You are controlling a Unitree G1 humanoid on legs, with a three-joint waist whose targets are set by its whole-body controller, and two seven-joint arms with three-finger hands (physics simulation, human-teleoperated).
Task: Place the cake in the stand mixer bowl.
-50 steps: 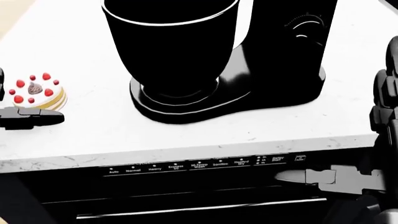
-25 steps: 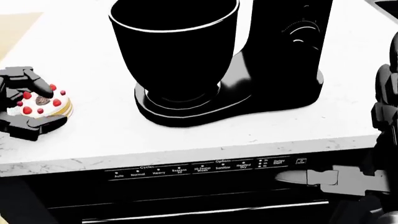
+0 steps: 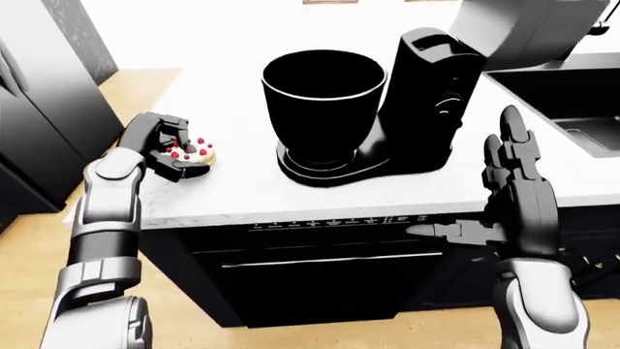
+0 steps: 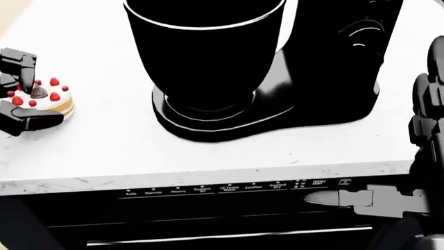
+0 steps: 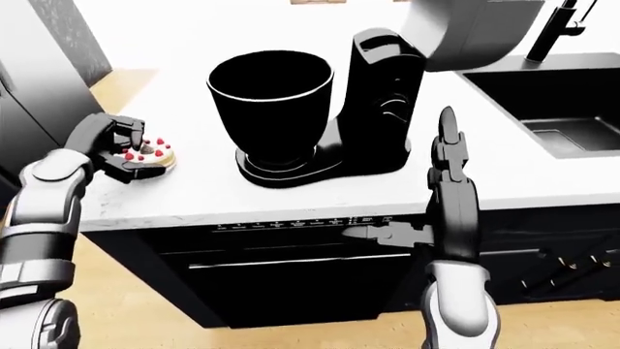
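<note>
**Now closing on the cake, near the counter's left edge**

Evidently the grasp is the step in hand. The left hand (image 4: 19, 96) has its dark fingers (image 4: 26, 70) arched over the top of the cake (image 4: 43, 99) and a thumb lying along its lower side, so the small white cake with red berries sits between them near the left edge of the white countertop (image 4: 111, 151). Whether the fingers are pressing it firmly is hard to tell from these renders; they look curled about it, not yet lifting.

The right hand (image 3: 514, 182) is spread flat, holding nothing, hanging off the counter's near edge above the dishwasher (image 3: 329, 276).

Next the cake must be gripped firmly, raised above the tall rim of the stand mixer bowl (image 3: 325, 102), which stands well apart toward the counter's middle, carried rightward and released inside.

Compared with half a second ago, the head view has shifted, the bowl sitting larger and higher, and the upper finger now comes down more steeply onto the cake's top.
</note>
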